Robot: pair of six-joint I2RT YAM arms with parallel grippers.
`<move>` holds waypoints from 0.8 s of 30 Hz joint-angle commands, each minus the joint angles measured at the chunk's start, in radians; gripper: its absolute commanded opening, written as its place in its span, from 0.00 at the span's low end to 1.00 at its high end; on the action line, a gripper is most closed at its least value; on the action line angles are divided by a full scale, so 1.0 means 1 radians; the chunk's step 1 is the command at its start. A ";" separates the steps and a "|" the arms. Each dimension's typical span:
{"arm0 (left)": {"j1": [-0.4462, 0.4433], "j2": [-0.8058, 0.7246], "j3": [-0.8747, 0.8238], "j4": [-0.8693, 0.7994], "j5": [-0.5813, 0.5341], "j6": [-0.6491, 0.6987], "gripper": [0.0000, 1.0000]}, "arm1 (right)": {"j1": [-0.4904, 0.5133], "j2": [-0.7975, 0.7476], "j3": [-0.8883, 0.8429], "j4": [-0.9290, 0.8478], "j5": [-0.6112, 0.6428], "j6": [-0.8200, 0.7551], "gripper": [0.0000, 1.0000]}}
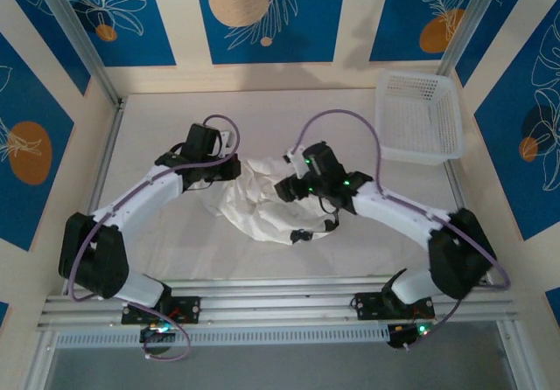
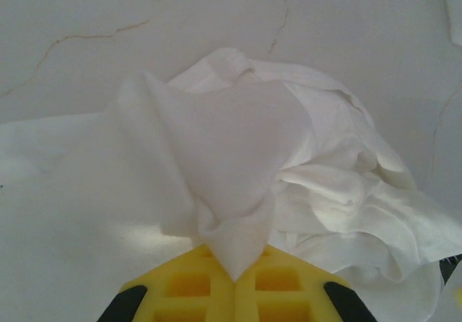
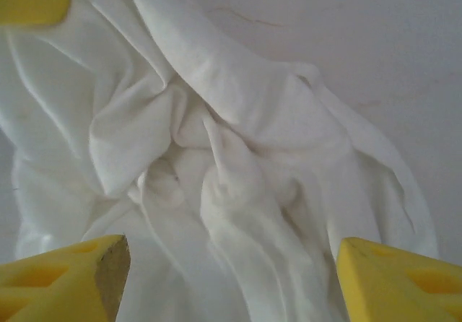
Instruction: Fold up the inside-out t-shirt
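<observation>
The left claw (image 1: 226, 168), seen from above, sits at the 10 o'clock edge of the white, black-patched, thin, wrinkled cotton t-shirt (image 1: 262, 206), which lies in a crumpled heap at the middle of the pale table (image 1: 175, 119). The right claw (image 1: 289, 187) is at the heap's 2 o'clock edge. A white plastic lattice basket (image 1: 451, 119) stands well apart, toward 2 o'clock. Nothing about the shirt is flat yet, so no fold can be trusted: hems and sleeves cannot be told apart here

From the left wrist, the left claw (image 2: 234, 282) is closed on a thin peak of t-shirt (image 2: 238, 141) cloth, its yellow pads pressed together at 6 o'clock, and the rest drapes away toward 3 o'clock. The pinch looks small; a quick lift could let it slip out, or it may hold several layers at once and drag the whole heap instead of opening it

From the right wrist, the right claw (image 3: 231, 268) hangs open over the t-shirt (image 3: 238, 127), with yellow fingers (image 3: 65, 279) at 7 and 5 o'clock and a knot of folds between them. Closing here would likely seize a bunch of layers, and pulling against the left grip could tighten the tangle
</observation>
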 commanded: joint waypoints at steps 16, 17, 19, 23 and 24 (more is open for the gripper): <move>0.033 0.055 -0.041 -0.024 -0.183 0.063 0.06 | -0.150 -0.068 0.043 0.120 -0.492 0.267 0.00; 0.035 0.056 -0.039 -0.020 -0.166 0.075 0.10 | -0.162 -0.089 0.025 0.147 -0.526 0.309 0.00; 0.036 0.043 -0.030 -0.022 -0.121 0.095 0.18 | -0.185 -0.117 -0.007 0.199 -0.591 0.388 0.00; 0.034 -0.060 -0.064 -0.007 -0.048 0.097 0.34 | -0.207 -0.125 -0.018 0.234 -0.629 0.501 0.00; 0.030 -0.096 -0.085 0.003 -0.037 0.089 0.35 | -0.214 -0.124 -0.015 0.235 -0.629 0.527 0.00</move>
